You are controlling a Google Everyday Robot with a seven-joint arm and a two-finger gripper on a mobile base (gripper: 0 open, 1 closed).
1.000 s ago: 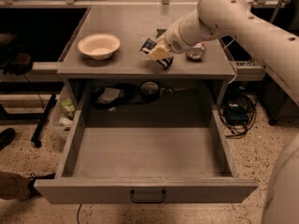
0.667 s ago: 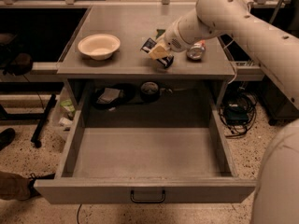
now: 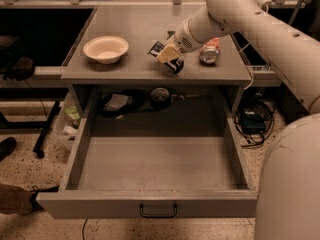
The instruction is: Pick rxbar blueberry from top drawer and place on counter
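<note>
Camera view | fingers [image 3: 167,54] release rxbar blueberry [image 3: 156,48] at counter [image 3: 125,31] | wrapper lettering unreadable

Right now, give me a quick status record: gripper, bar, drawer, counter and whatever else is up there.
gripper: over the front of the counter, opening to release the bar
bar: tilted, both ends sticking out past the gripper; contact with counter unclear
drawer: pulled fully open
bowl: on counter, left of the gripper in view, upright
can: on counter, right of the gripper in view, apart from the bar
</note>
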